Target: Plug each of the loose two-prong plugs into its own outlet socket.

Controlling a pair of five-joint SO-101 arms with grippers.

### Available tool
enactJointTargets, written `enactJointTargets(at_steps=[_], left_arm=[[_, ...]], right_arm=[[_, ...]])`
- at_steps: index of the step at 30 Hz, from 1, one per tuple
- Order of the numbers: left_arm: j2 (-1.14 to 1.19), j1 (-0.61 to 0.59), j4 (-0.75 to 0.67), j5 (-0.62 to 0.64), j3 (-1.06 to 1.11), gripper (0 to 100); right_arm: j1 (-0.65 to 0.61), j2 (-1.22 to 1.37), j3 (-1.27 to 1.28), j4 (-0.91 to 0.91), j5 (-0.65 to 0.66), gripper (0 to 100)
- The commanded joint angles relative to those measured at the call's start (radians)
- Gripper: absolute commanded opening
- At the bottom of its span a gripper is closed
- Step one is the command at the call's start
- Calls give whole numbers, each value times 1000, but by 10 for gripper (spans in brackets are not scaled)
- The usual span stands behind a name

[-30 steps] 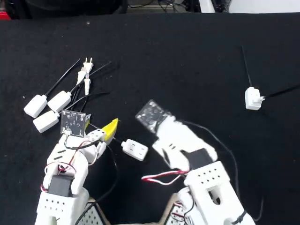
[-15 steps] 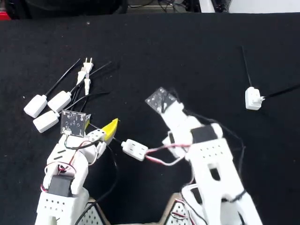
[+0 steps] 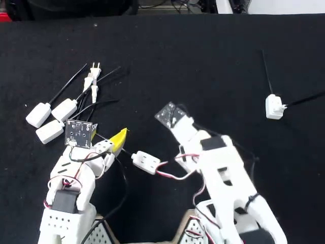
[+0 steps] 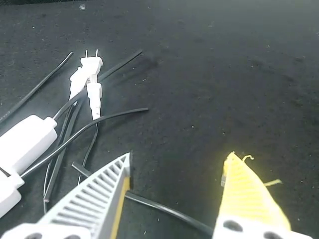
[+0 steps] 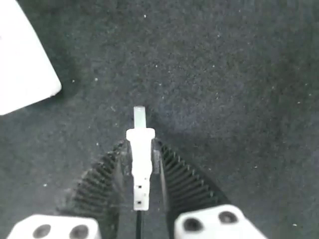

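Plug [image 5: 140, 149] clenched in the right claw [image 5: 139, 147] near the lone socket [image 3: 146, 161]; left claw [image 4: 177, 160] released.
The right arm [image 3: 218, 168] crouches low just right of the lone socket, prongs poking past its fingertips. The left claw rests wide apart just left of that socket, over a black cord [image 4: 164, 211]. Loose plugs [image 3: 93, 76] lie on the surface [image 3: 203, 61], well beyond the left claw from the socket.

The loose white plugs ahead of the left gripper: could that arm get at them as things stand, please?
Probably yes: the left gripper is open, and only black cables lie between it and the plugs.
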Motion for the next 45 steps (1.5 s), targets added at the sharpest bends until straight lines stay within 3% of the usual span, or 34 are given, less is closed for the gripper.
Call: enactJointTargets(at_steps=[1, 10, 15, 27, 33, 39, 45], left_arm=[[-9, -12, -12, -5, 1, 291], [-9, -12, -9, -5, -4, 291], [-9, -12, -9, -5, -4, 291], [-9, -7, -9, -6, -1, 291], [-9, -1, -9, 0, -7, 291], [-9, -1, -9, 0, -8, 291], [-9, 1, -9, 2, -8, 291]], right_arm=[[14, 21, 41, -25, 20, 15], [32, 25, 42, 20, 46, 17], [74, 25, 44, 20, 52, 106], [74, 18, -2, 44, 86, 15], [66, 18, -173, 189, 48, 11], [-138, 18, -211, 176, -64, 11], [-351, 22, -177, 2, -210, 11]])
